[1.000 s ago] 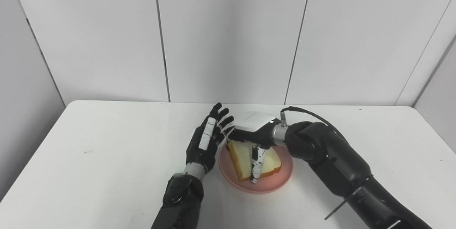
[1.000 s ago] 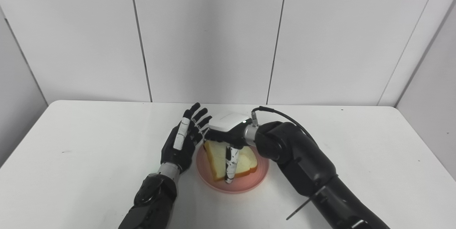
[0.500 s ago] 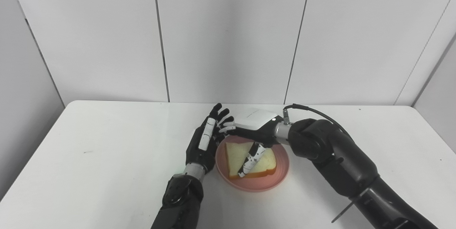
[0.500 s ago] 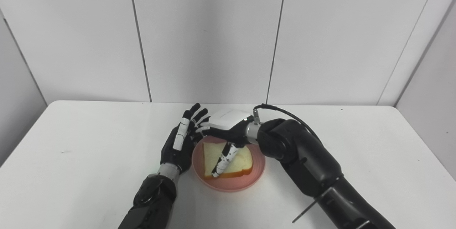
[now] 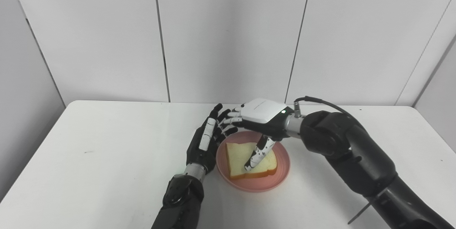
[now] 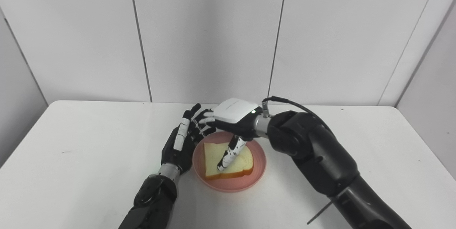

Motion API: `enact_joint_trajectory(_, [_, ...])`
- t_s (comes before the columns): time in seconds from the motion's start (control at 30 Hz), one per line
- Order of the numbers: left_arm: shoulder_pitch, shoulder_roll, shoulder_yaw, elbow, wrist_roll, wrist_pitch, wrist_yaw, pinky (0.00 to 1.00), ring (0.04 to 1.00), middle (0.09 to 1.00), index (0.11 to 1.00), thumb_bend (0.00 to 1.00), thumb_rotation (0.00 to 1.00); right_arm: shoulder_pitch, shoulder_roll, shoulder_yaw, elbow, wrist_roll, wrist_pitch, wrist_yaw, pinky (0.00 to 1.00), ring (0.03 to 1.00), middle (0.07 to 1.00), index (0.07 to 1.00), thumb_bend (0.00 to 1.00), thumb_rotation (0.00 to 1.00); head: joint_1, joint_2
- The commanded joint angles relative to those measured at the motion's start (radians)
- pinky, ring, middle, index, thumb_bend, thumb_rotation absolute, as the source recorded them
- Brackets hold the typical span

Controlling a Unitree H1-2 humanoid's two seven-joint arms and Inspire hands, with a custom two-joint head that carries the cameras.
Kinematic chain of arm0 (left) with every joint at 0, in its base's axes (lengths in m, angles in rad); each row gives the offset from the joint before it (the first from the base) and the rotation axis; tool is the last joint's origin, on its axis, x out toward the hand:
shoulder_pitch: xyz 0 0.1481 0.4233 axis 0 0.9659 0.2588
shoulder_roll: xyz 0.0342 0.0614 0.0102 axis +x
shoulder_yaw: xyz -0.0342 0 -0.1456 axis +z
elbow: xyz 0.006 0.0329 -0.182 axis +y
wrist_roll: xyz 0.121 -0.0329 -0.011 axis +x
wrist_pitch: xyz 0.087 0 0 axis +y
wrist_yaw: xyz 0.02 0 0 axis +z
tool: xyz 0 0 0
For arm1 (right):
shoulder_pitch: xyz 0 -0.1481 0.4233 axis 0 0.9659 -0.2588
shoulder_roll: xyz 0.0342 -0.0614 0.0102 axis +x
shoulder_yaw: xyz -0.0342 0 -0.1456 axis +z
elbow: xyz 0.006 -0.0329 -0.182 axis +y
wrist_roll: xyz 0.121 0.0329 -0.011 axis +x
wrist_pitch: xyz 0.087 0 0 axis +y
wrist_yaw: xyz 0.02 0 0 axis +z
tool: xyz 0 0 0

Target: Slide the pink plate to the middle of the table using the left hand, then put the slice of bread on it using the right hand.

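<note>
On the plate (image 5: 281, 172) my bread (image 5: 237, 154) lies released; right hand (image 5: 262, 116) fingers spread, left hand (image 5: 205, 143) open at nine o'clock; I'd retract next.

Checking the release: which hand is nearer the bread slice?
Right. The right hand hovers over the bread slice, thumb reaching down to it; the left hand stands open beside the pink plate.

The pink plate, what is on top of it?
A slice of bread lies flat on the pink plate. The right hand hovers above with its fingers spread, hiding the plate's far rim and a strip of the bread.
</note>
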Motion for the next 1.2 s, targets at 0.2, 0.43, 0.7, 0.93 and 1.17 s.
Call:
enact_joint_trajectory(0.2, [0.091, 0.004, -0.007, 0.013, 0.04, -0.052, 0.045, 0.74, 0.862, 0.905, 0.9, 0.93, 0.7, 0.148, 0.074, -0.257, 0.12, 0.2, -0.083, -0.409, 0.75, 0.854, 0.86, 0.868, 0.88, 0.75, 0.003, 0.002])
enact_joint_trajectory(0.43, [0.108, 0.005, -0.016, -0.055, 0.108, -0.148, 0.132, 0.79, 0.87, 0.867, 0.853, 0.88, 0.71, 0.258, 0.224, -0.447, 0.233, 0.41, -0.089, -0.634, 0.76, 0.823, 0.845, 0.86, 0.73, 0.93, 0.002, 0.005])
enact_joint_trajectory(0.7, [0.119, 0.017, -0.049, -0.108, 0.239, -0.203, 0.282, 0.84, 0.868, 0.868, 0.835, 0.77, 0.73, 0.297, 0.309, -0.543, 0.323, 0.587, -0.162, -0.76, 0.87, 0.875, 0.874, 0.87, 0.73, 1.0, -0.005, 0.005])
enact_joint_trajectory(0.93, [0.112, 0.029, -0.06, -0.127, 0.249, -0.19, 0.305, 0.88, 0.886, 0.883, 0.849, 0.8, 0.72, 0.318, 0.369, -0.616, 0.335, 0.809, -0.069, -0.751, 0.92, 0.883, 0.873, 0.858, 0.78, 0.99, -0.004, 0.005])
enact_joint_trajectory(1.17, [0.115, 0.041, -0.069, -0.207, 0.246, -0.032, 0.303, 0.93, 0.932, 0.929, 0.901, 0.83, 0.8, 0.324, 0.396, -0.651, 0.334, 0.907, 0.015, -0.776, 0.93, 0.908, 0.894, 0.875, 0.75, 0.98, -0.006, 0.007])
